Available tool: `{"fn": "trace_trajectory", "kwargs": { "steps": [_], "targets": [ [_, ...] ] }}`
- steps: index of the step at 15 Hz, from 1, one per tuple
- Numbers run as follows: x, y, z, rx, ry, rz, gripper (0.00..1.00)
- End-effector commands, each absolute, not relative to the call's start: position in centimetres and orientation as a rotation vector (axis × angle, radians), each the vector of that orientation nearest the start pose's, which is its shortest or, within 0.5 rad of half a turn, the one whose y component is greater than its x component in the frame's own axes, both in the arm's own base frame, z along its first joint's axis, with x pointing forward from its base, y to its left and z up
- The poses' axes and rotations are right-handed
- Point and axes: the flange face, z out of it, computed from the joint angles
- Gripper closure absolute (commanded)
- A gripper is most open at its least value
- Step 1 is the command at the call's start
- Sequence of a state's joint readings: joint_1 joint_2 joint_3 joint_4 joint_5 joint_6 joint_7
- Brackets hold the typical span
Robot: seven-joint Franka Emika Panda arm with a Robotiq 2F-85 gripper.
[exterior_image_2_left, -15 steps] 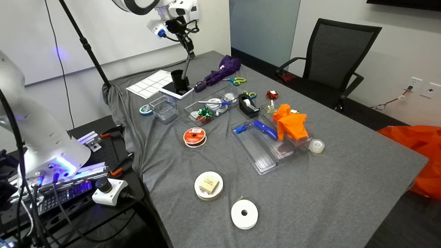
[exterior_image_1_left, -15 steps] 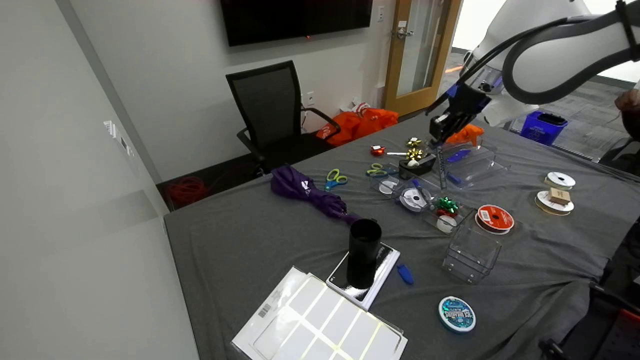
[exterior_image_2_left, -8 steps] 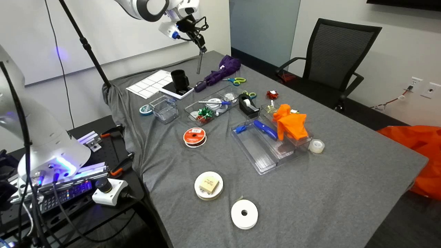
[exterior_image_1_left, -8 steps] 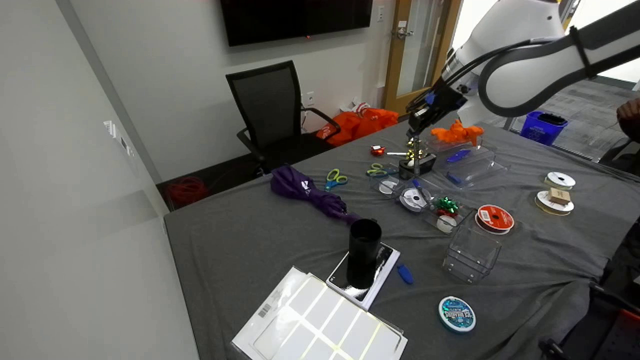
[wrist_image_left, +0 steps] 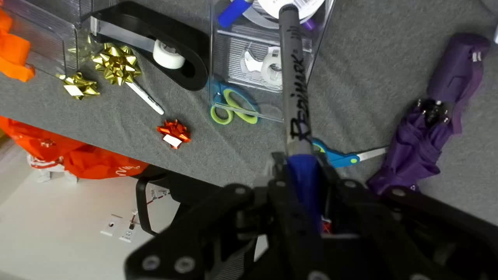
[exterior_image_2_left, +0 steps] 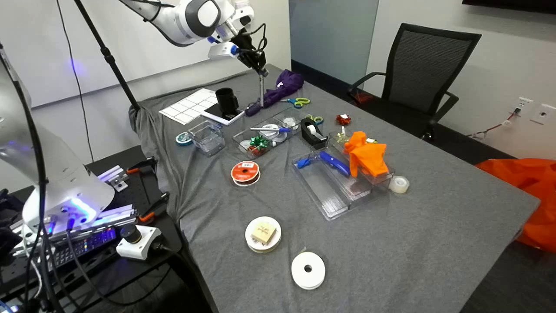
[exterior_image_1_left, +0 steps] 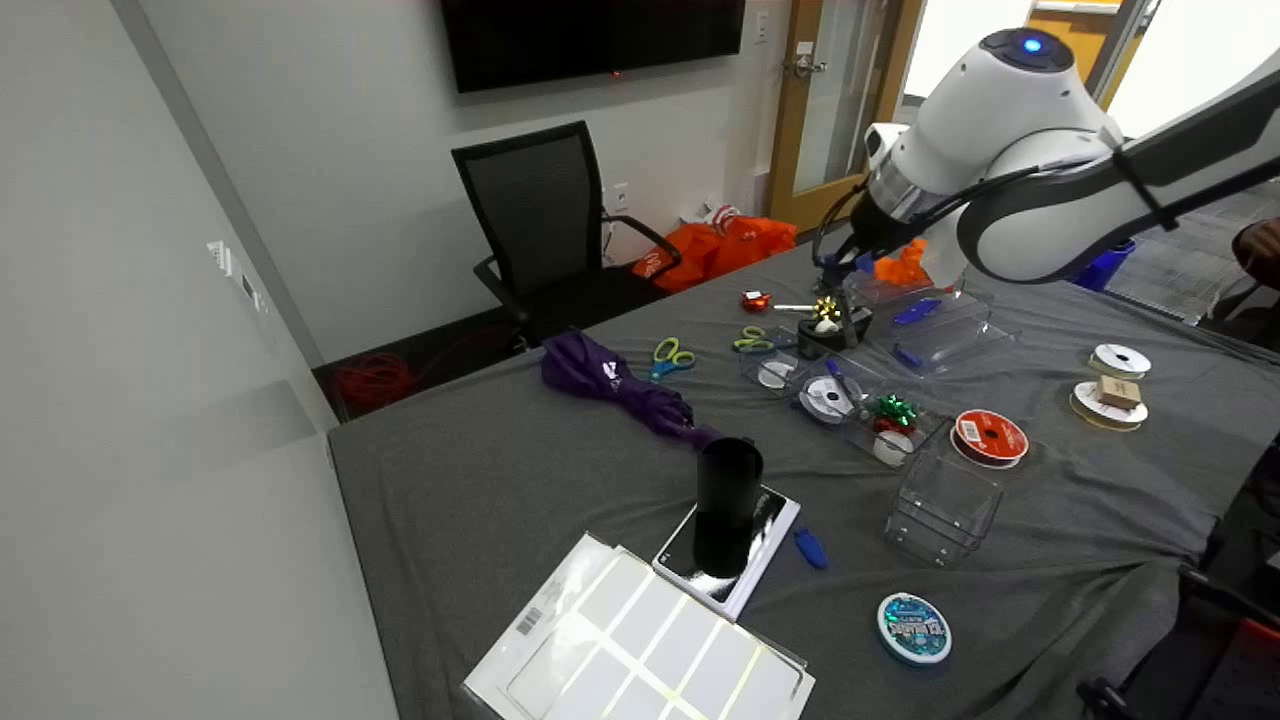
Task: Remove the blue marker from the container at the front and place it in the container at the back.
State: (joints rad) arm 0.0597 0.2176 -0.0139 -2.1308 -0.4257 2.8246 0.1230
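Observation:
My gripper [exterior_image_1_left: 832, 270] is shut on the blue marker [wrist_image_left: 296, 77], a grey barrel with a blue cap in the jaws. It also shows in an exterior view [exterior_image_2_left: 261, 92]. The marker hangs tip down, nearly upright, above the table. In the wrist view its tip overlaps a white spool in the middle clear tray [wrist_image_left: 229, 58]; the height gap cannot be told. A small see-through container [exterior_image_1_left: 925, 535], also seen in an exterior view [exterior_image_2_left: 208, 142], stands nearer the robot base, away from my gripper. Another marker with a blue cap [exterior_image_2_left: 269, 129] lies across the middle tray.
A black cup [exterior_image_2_left: 226, 101] stands on a white box. A tape dispenser [wrist_image_left: 167, 42] sits beside the middle tray. Wider clear trays [exterior_image_2_left: 332, 212] hold a blue cutter [exterior_image_2_left: 334, 164] and orange cloth [exterior_image_2_left: 367, 154]. A purple umbrella [exterior_image_1_left: 620, 385], scissors [exterior_image_1_left: 670, 358] and ribbon spools [exterior_image_1_left: 988, 438] lie around.
My gripper has moved left, then lower, in one exterior view, and rightward in another, carrying the marker away from in front of the black cup. The marker hangs more upright. Table objects have not moved.

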Motion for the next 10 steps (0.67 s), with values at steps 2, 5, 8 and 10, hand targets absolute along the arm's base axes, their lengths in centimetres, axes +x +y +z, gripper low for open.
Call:
{"fn": "trace_trajectory", "kwargs": {
  "steps": [2, 5, 8, 10],
  "targets": [
    [60.7, 5.4, 33.2, -3.228, -0.731, -0.739, 0.95],
    [60.1, 5.4, 32.9, -3.225, -0.703, -0.730, 0.81],
    [60.1, 5.8, 31.6, -3.225, -0.740, -0.695, 0.81],
    [60.2, 5.8, 31.7, -3.225, -0.743, -0.697, 0.81]
  ]
}}
